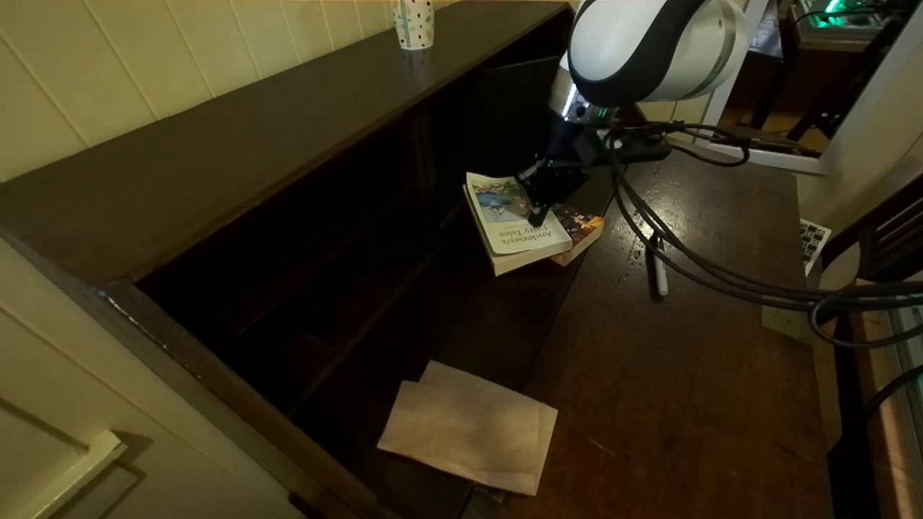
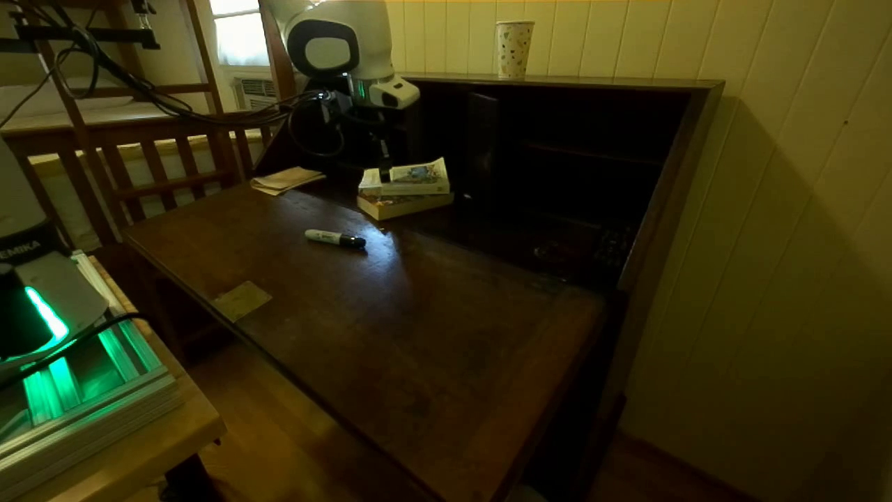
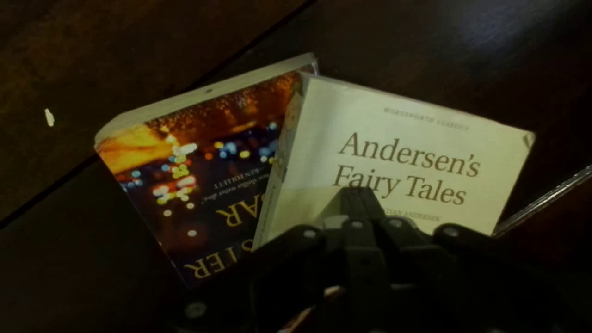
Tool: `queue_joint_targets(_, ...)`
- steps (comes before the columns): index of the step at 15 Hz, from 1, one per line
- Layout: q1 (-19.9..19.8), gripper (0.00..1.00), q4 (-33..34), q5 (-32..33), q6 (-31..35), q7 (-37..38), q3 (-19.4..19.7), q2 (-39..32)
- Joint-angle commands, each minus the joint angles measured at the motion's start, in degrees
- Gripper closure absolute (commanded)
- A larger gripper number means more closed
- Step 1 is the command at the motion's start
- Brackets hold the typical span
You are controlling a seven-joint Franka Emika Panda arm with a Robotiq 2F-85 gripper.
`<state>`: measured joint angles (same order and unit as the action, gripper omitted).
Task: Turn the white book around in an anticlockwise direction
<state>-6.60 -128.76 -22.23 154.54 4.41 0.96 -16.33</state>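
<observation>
The white book (image 1: 508, 229) lies tilted in angle across a darker book (image 1: 580, 225) on the desk. It also shows in an exterior view (image 2: 418, 180) and in the wrist view (image 3: 416, 138), where its title reads upright. Its blue-green picture is hidden by my gripper in the wrist view. My gripper (image 1: 537, 218) points down onto the white cover near the title; it also shows in an exterior view (image 2: 385, 174). In the wrist view my gripper's fingertips (image 3: 358, 192) are together with nothing between them. They are at or just above the cover; contact is hard to tell.
A marker (image 1: 658, 267) lies on the desk near the books. Pale paper sheets (image 1: 469, 429) lie farther along the desk. The dark shelf unit (image 2: 578, 153) rises behind the books, with a spotted cup (image 2: 514, 50) on top. Cables (image 1: 692, 252) hang from the arm.
</observation>
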Motion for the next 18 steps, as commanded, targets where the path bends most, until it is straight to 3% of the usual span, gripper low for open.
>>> queue_joint_targets(1,-1.05,1.00,0.20,1.58,-1.63,-2.82,0.37,-1.28)
queue_joint_targets(9,-1.25,1.00,0.25,3.65,-2.70,-6.58,1.00,-1.37)
queue_joint_targets(18,-0.38,1.00,0.60,14.77,-4.07,-5.48,4.64,-2.24)
